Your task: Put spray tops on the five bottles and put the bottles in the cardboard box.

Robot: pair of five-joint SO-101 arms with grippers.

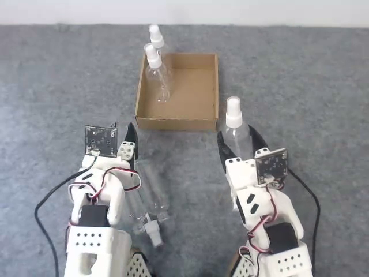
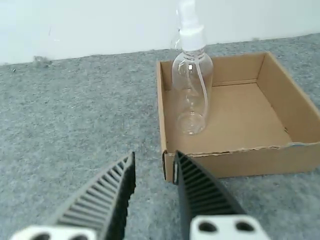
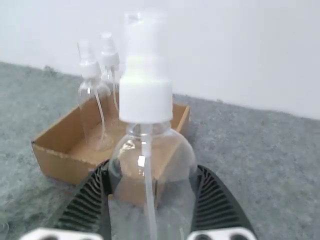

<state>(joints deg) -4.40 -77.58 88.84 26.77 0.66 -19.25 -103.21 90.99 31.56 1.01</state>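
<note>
- Right claw (image 3: 150, 174): closed around the belly of a clear round plastic bottle with a white spray top (image 3: 150, 150), one ribbed jaw on each side. I see this bottle just in front of the near right corner of the shallow brown cardboard box (image 1: 176, 123). I cannot tell whether its base is off the floor covering.
- Risk, held bottle: the plastic is smooth and curved, and the spray top adds height above the grip. I judge it may tilt or slide between the jaws on the way over.
- Risk, box: the near wall stands between the bottle and the box floor. A low carry would catch the bottle's base on it and push the light box along the grey carpet (image 1: 57, 86).
- Two clear capped bottles (image 1: 157, 72): upright and close together at the box's far left corner. A set-down too near them could topple both.
- Left claw (image 2: 154, 159): jaws slightly apart with nothing between them, aimed towards the box's near left corner.
- Two clear bottles lying on their sides (image 1: 154, 190): just beside the left arm. Neither appears to have a top on; a loose spray top lies between their ends. Risk: the arm nudges them and they roll away.
</note>
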